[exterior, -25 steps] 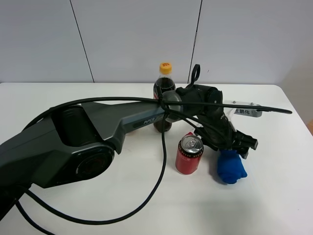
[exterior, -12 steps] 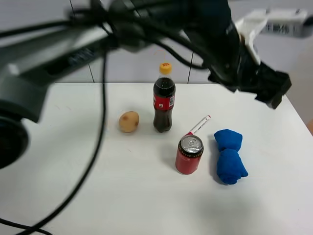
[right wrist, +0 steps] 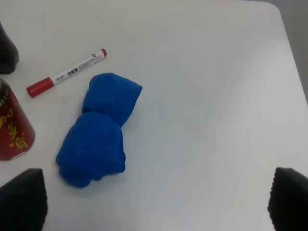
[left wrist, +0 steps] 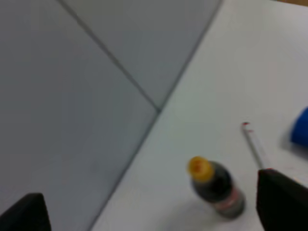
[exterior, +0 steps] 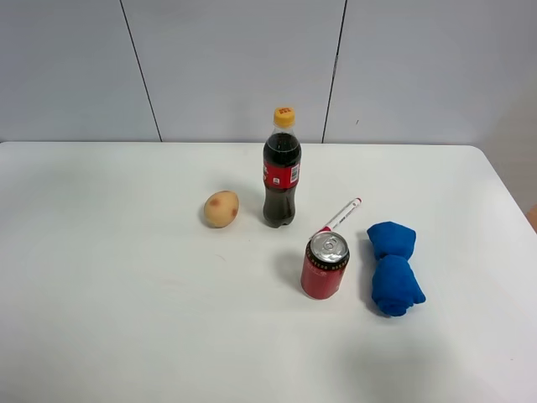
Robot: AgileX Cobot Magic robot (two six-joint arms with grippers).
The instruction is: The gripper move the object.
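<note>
The object, a bright blue two-lobed cloth bundle (exterior: 393, 269), lies on the white table right of the red can. It lies in the left half of the right wrist view (right wrist: 101, 139), and its edge shows in the left wrist view (left wrist: 301, 133). No arm or gripper shows in the exterior view. My left gripper (left wrist: 154, 208) is open and empty, high above the table, with only its dark fingertips (left wrist: 284, 198) showing. My right gripper (right wrist: 154, 197) is open and empty above the table, beside the cloth.
A red soda can (exterior: 325, 265) stands just left of the cloth. A red-capped marker (exterior: 340, 216) lies behind it. A cola bottle (exterior: 282, 179) and a tan potato (exterior: 221, 209) stand further left. The table's right edge (exterior: 512, 201) is close to the cloth.
The left arm was low over the cloth, rose with an empty gripper, and has left the exterior view. The cloth lies uncovered in the same spot.
</note>
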